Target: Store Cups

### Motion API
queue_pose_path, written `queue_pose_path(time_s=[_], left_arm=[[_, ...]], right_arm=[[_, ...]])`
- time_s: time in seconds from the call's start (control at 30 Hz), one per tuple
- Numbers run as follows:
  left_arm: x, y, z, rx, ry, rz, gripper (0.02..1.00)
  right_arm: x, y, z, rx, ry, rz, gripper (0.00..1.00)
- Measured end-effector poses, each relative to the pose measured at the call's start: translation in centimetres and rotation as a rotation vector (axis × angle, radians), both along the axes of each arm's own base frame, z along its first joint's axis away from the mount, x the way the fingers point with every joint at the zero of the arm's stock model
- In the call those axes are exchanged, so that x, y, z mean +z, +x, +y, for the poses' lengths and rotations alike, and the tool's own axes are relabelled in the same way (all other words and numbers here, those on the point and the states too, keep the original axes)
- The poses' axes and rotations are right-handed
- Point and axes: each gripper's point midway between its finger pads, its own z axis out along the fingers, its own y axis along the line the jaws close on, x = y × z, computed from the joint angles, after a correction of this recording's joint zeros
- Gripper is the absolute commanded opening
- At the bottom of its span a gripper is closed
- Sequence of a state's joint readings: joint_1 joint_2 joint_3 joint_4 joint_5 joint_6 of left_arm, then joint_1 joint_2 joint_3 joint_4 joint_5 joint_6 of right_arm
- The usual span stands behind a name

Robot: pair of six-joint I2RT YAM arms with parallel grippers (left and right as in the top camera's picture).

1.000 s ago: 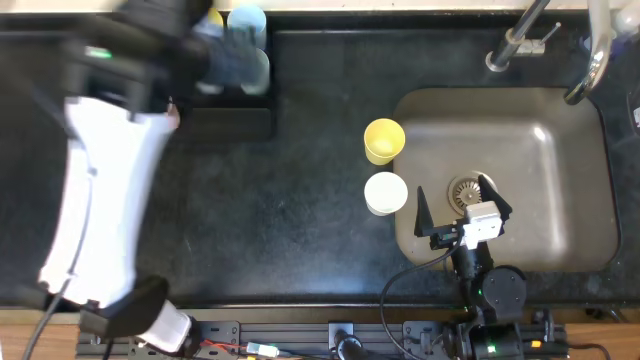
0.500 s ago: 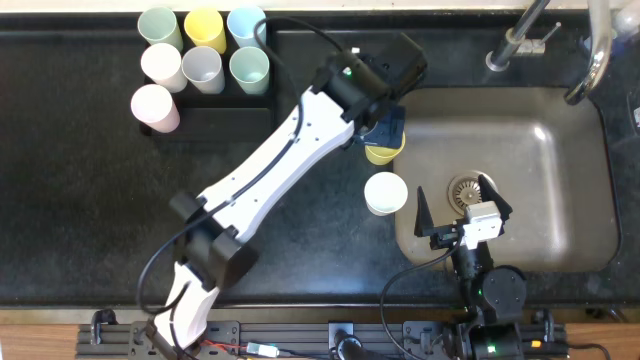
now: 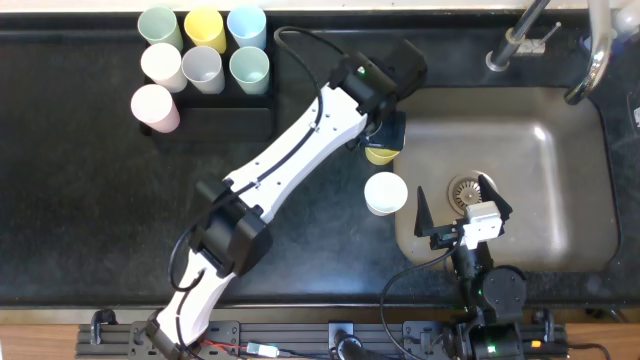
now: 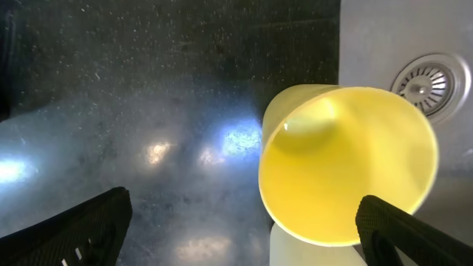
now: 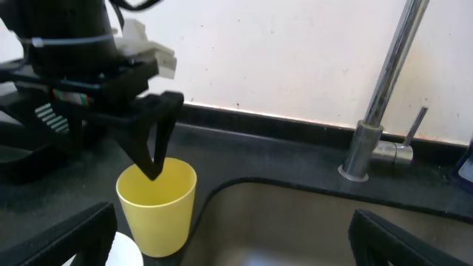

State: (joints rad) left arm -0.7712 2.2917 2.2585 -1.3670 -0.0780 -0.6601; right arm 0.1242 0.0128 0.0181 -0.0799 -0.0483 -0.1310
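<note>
A yellow cup (image 3: 382,152) stands upright on the dark counter by the sink's left rim, with a white cup (image 3: 385,193) just in front of it. My left gripper (image 3: 386,130) hangs open over the yellow cup. In the left wrist view the yellow cup (image 4: 347,170) sits between the spread fingers, close to one fingertip (image 4: 399,230). The right wrist view has the left gripper (image 5: 151,166) dipping at the yellow cup's (image 5: 157,207) rim. My right gripper (image 3: 455,215) is held open and empty above the sink (image 3: 545,150).
Several cups stand at the back left on and beside a black tray (image 3: 235,122), including a pink cup (image 3: 154,107) and a green cup (image 3: 248,68). A faucet (image 3: 515,40) rises behind the sink. The drain (image 3: 466,188) lies by my right gripper.
My left arm has swung from the cups at the back left across to the yellow cup and settled over it. The right arm has not moved.
</note>
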Motion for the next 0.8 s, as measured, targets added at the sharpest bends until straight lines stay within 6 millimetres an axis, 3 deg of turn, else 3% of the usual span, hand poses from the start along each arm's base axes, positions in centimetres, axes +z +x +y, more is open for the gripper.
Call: queue_pose_path(time_s=[0.2, 0.3, 0.4, 0.57, 0.63, 0.8], left_arm=[[-0.9, 0.0, -0.1, 0.003, 0.01, 0.012, 0.925], [-1.5, 0.2, -0.3, 0.011, 0.009, 0.015, 0.827], [-2.4, 0.4, -0.7, 0.017, 0.004, 0.024, 0.665], [-3.8, 0.6, -1.1, 0.019, 0.003, 0.04, 0.165], [-3.8, 0.6, -1.1, 0.018, 0.001, 0.041, 0.04], [-3.8, 0.6, -1.2, 0.007, 0.0, 0.039, 0.036]], right_arm=[[0.0, 0.0, 0.0, 0.0, 0.0, 0.0, 0.998], [0.0, 0.0, 0.0, 0.0, 0.0, 0.0, 0.996], [0.0, 0.0, 0.0, 0.0, 0.0, 0.0, 0.996], [0.0, 0.0, 0.0, 0.0, 0.0, 0.0, 0.998], [0.0, 0.0, 0.0, 0.0, 0.0, -0.001, 0.998], [0.0, 0.0, 0.0, 0.0, 0.0, 0.0, 0.998]])
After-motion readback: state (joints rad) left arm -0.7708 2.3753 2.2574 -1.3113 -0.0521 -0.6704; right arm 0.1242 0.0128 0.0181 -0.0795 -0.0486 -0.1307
